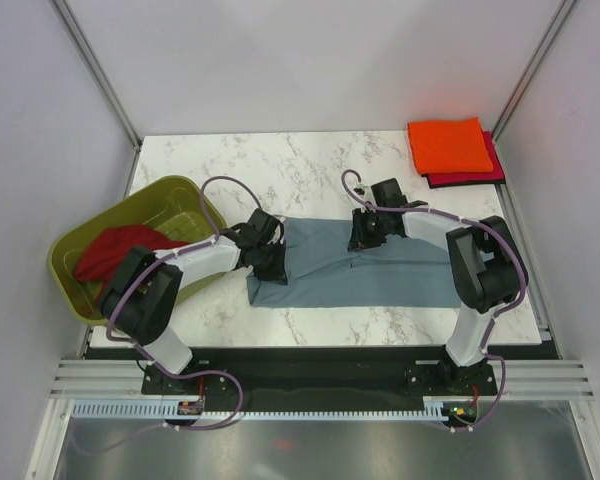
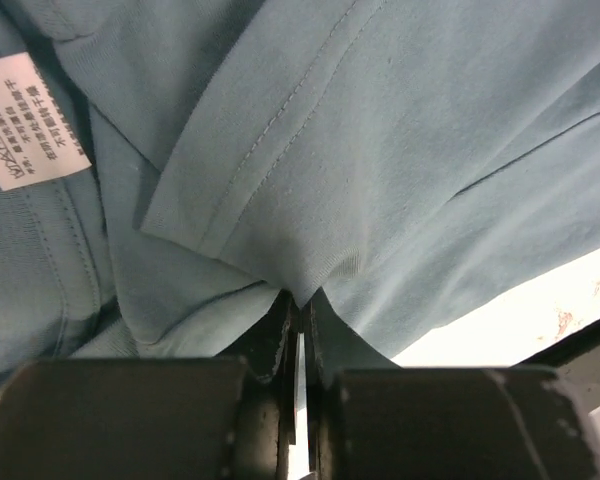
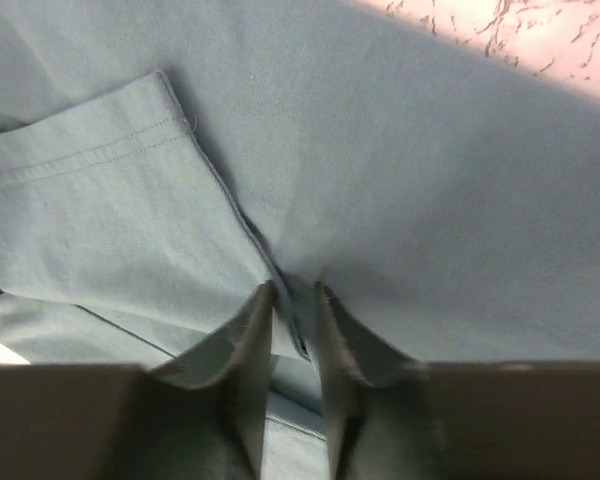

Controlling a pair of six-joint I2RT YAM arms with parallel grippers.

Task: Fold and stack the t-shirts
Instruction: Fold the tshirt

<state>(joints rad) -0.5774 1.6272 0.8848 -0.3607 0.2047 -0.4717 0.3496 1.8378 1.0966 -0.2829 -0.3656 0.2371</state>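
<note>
The slate blue-grey t-shirt [image 1: 365,272] lies spread across the middle of the marble table. My left gripper [image 1: 270,255] is shut on its left edge; the left wrist view shows a pinch of cloth [image 2: 310,270] between the jaws, with a white label [image 2: 35,120] nearby. My right gripper [image 1: 365,232] is shut on the middle of the shirt, pinching a fold by the sleeve hem [image 3: 295,285]. A folded bright orange t-shirt [image 1: 448,145] lies on a folded magenta-red one [image 1: 480,175] at the back right. A dark red t-shirt [image 1: 120,250] lies crumpled in the tub.
The olive-green plastic tub [image 1: 185,200] stands at the table's left edge. White walls and metal frame posts [image 1: 100,75] close in the sides. The table's front edge [image 1: 320,335] runs just beyond the arm bases.
</note>
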